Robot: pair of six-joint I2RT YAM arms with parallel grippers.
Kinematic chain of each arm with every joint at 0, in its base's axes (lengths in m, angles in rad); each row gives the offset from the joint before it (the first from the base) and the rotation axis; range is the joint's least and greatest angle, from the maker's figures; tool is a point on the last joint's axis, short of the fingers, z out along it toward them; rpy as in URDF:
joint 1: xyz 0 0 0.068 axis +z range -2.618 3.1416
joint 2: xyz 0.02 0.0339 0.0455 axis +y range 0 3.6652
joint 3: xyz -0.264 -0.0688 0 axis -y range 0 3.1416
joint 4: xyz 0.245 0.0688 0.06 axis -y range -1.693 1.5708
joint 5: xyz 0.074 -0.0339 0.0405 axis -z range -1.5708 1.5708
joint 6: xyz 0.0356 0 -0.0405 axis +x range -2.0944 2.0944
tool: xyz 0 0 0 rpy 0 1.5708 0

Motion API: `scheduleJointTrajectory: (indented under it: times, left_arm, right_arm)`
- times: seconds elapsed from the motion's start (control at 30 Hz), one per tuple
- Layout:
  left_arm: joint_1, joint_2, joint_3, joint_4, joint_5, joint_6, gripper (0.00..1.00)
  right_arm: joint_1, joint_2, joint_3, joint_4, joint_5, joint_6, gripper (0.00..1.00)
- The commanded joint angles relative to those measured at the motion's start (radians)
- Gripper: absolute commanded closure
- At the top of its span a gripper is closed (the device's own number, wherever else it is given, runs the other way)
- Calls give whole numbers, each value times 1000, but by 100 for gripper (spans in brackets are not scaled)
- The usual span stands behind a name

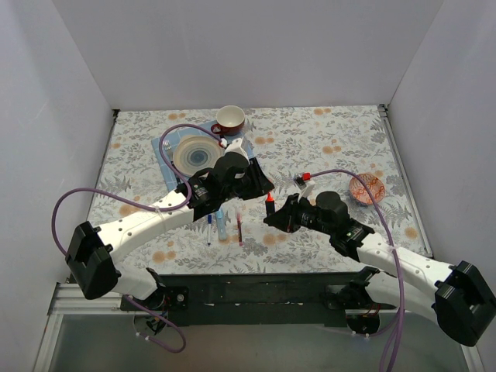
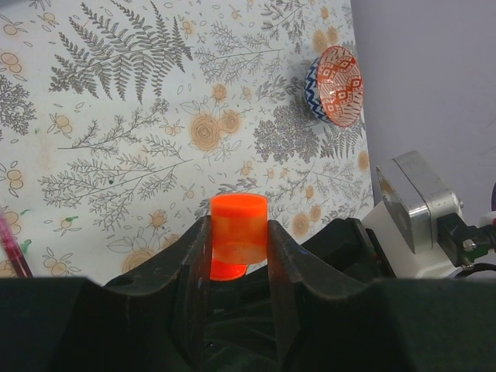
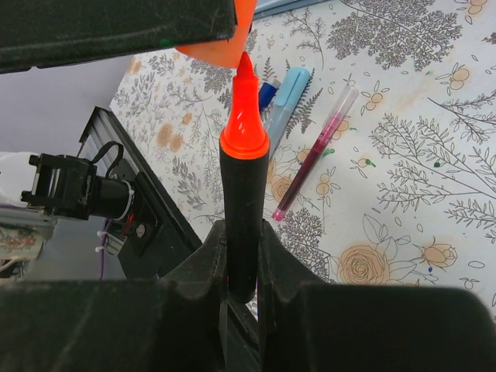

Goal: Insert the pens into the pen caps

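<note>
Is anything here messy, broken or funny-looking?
Nothing looks spilled or broken. A maroon pen, a light-blue marker and a white-and-blue pen lie loose side by side on the table. The left hand grips the orange cap and the right hand grips the highlighter, tip pointing at the cap.

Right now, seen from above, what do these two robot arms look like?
Both arms are alike. The left arm and right arm have smooth white tube-like segments joined by chunky black blocks at the shoulder and wrist. A thin purple cable loops along each one. The left pincer and right pincer are matte black, each with two thick fingers.
</note>
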Motion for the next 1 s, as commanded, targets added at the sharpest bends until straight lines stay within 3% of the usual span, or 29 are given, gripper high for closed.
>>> scheduleJointTrajectory:
  times: [0.0, 0.5, 0.97]
  left_arm:
    - [0, -5, -11, -13, 25, 22, 100]
    - [0, -10, 53, -76, -75, 64, 100]
    - [0, 4, 73, -77, -57, 71, 100]
  right_arm:
    - [5, 8, 56, 57, 6, -12, 99]
    - [6, -23, 14, 52, -6, 0, 99]
    - [21, 0, 28, 77, -32, 14, 99]
